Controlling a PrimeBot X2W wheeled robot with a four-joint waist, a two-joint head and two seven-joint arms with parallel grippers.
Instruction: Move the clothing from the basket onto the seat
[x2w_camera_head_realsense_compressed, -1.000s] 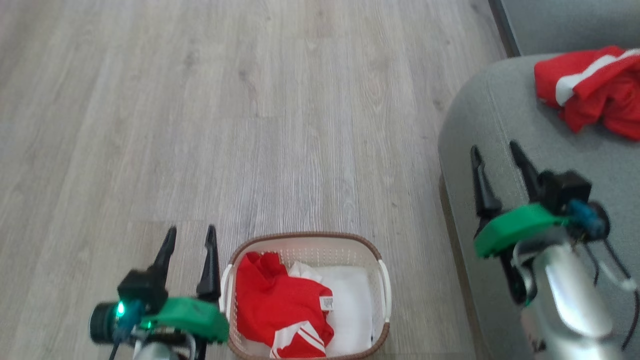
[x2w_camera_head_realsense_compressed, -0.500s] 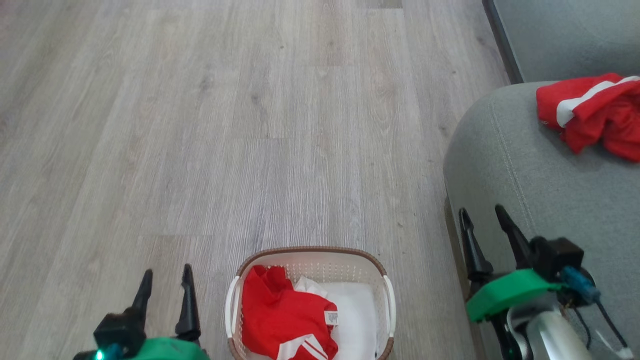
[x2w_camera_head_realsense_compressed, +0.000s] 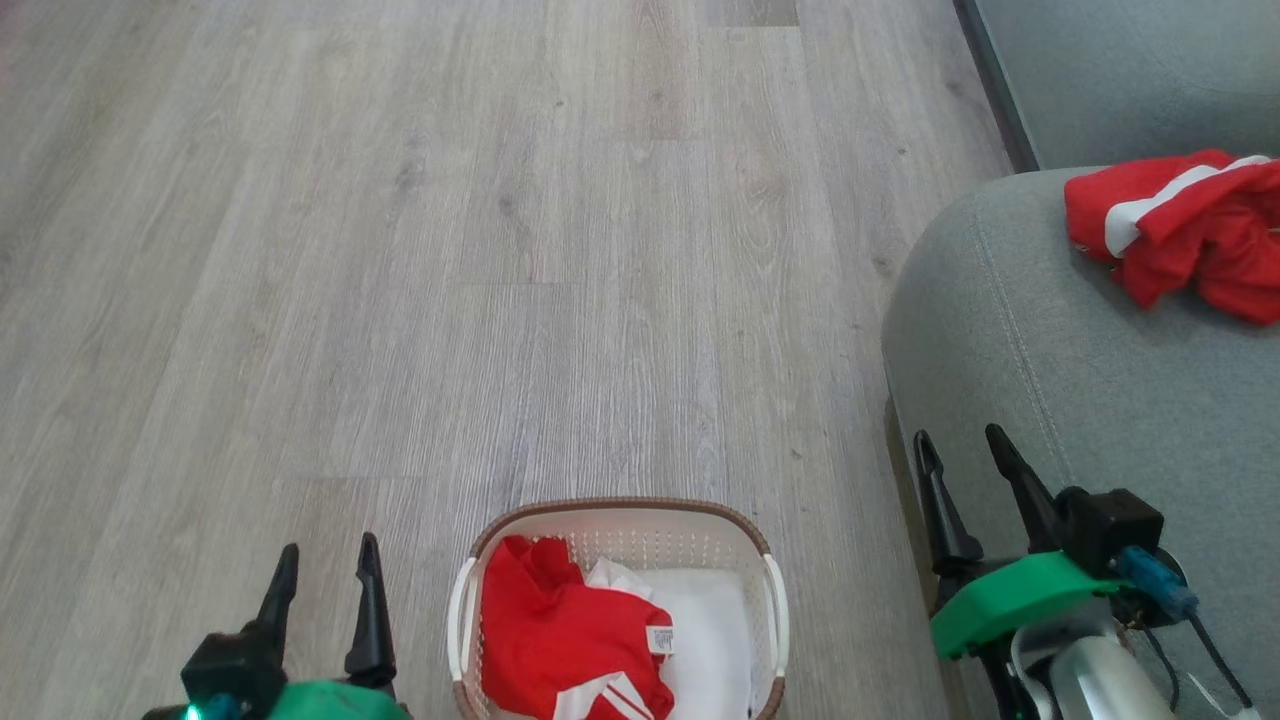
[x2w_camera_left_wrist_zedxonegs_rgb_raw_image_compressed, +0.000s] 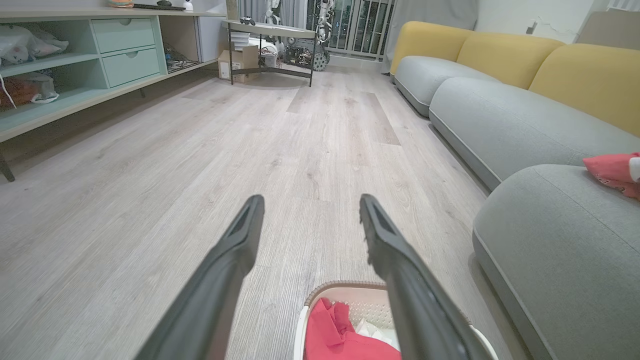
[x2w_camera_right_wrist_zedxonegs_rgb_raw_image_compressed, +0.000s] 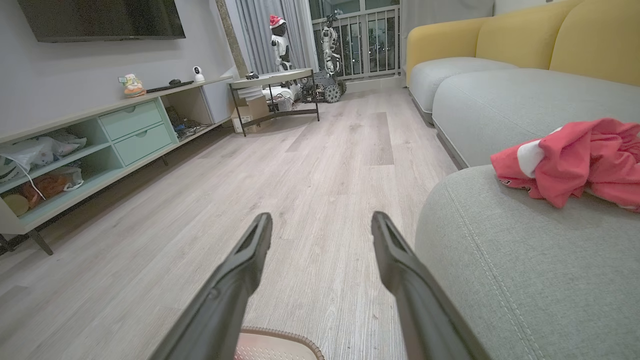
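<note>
On the wood floor (x2w_camera_head_realsense_compressed: 500, 250), at the bottom middle of the head view: the basket (x2w_camera_head_realsense_compressed: 620, 512), cream with a brown rim. Inside it, on the left half, red clothes (x2w_camera_head_realsense_compressed: 560, 640) with white stripes and a small white tag, crumpled up, partly over a flat white sheet (x2w_camera_head_realsense_compressed: 715, 625) on the right half.

Off to the right of the basket, not touching it: the big grey seat (x2w_camera_head_realsense_compressed: 1050, 380). Up on the seat, far from the basket, a red bundle (x2w_camera_head_realsense_compressed: 1180, 225) with a white stripe, all scrunched up.

Left claw (x2w_camera_head_realsense_compressed: 329, 545) low at the bottom left, just beside the basket, above the floor. Two dark fingers (x2w_camera_head_realsense_compressed: 369, 610) apart, open, with nothing between them. In the left wrist view, bare floor between the fingers, basket and red clothes low down by the right one.

Right claw (x2w_camera_head_realsense_compressed: 956, 432) at the bottom right, by the front edge of the seat. Open as well, holding nothing, well apart from the red bundle. In the right wrist view, floor between the fingers and a bit of brown basket rim at the bottom edge.

Further back in the wrist views: a pale green shelf unit (x2w_camera_right_wrist_zedxonegs_rgb_raw_image_compressed: 132, 132) and yellow back cushions (x2w_camera_left_wrist_zedxonegs_rgb_raw_image_compressed: 505, 55).
</note>
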